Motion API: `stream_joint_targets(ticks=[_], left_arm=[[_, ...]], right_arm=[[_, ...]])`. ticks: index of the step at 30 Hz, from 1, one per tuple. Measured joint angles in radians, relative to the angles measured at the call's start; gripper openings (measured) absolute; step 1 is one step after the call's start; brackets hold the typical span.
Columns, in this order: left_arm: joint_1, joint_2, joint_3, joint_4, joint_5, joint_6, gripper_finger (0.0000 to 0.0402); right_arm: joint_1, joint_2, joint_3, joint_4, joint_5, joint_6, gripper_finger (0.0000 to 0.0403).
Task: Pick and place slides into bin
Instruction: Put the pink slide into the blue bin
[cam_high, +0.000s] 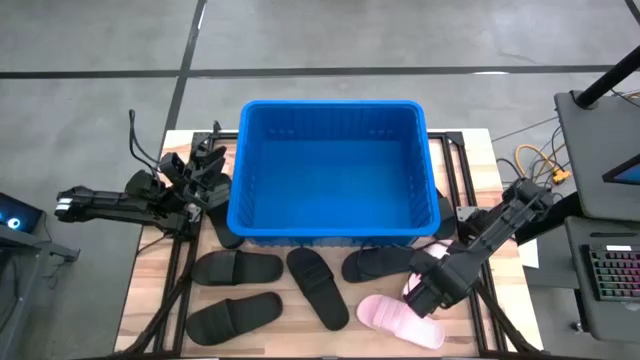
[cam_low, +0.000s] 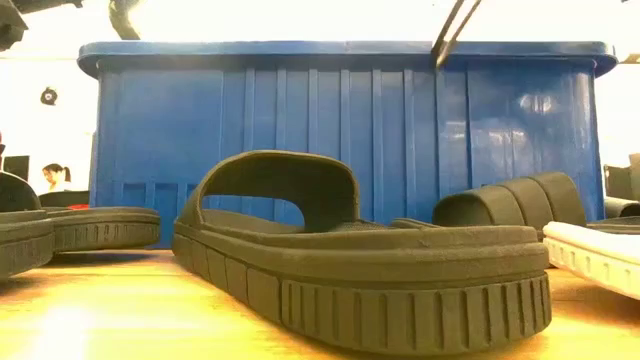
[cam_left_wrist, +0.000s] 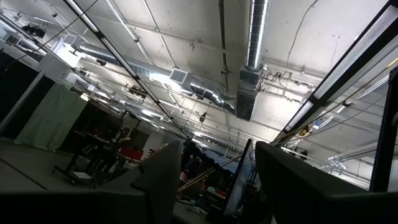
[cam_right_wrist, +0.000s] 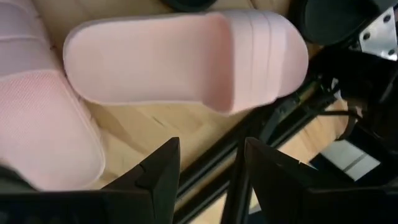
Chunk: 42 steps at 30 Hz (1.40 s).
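The blue bin (cam_high: 333, 170) stands at the far middle of the wooden table. Several black slides (cam_high: 317, 287) lie flat on their soles in front of it; one fills the low view (cam_low: 360, 270). Two pale pink slides lie at the near right, one in plain view (cam_high: 400, 320) and one partly under my right arm (cam_high: 411, 287). My right gripper (cam_high: 428, 297) hangs over them, pointing down. It is open, with nothing between its fingers (cam_right_wrist: 205, 171); both pink slides (cam_right_wrist: 186, 59) (cam_right_wrist: 43, 124) lie ahead of it. My left gripper (cam_high: 207, 163) waits left of the bin, open (cam_left_wrist: 211, 186), tipped upward.
Black frame rails (cam_right_wrist: 261, 134) run along the table's right side under my right gripper. One more black slide (cam_high: 222, 228) lies by the bin's left near corner. A keyboard (cam_high: 612, 275) and yellow cables (cam_high: 540, 160) sit off the table's right edge.
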Motion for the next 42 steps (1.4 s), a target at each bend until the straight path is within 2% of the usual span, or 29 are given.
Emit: stream_joint_targets(ticks=[3, 18, 26, 33, 42], left_arm=[[0.0, 0.0, 0.0, 0.0, 0.0, 0.0, 0.0192], [0.0, 0.0, 0.0, 0.0, -0.004, -0.001, 0.0192], [0.0, 0.0, 0.0, 0.001, -0.004, -0.001, 0.0192], [0.0, 0.001, 0.0, 0.002, -0.004, -0.001, 0.0192], [0.0, -0.001, 0.0, 0.004, -0.021, -0.001, 0.0192]], right_arm=[[0.003, 0.046, 0.0, 0.002, 0.026, 0.0, 0.0171], [0.002, 0.267, -0.005, -0.004, 0.027, 0.052, 0.0171], [0.002, 0.365, -0.016, -0.004, 0.027, -0.006, 0.0171], [0.002, 0.386, -0.034, -0.004, 0.027, -0.029, 0.0171], [0.002, 0.344, -0.071, -0.001, 0.025, -0.034, 0.0171]])
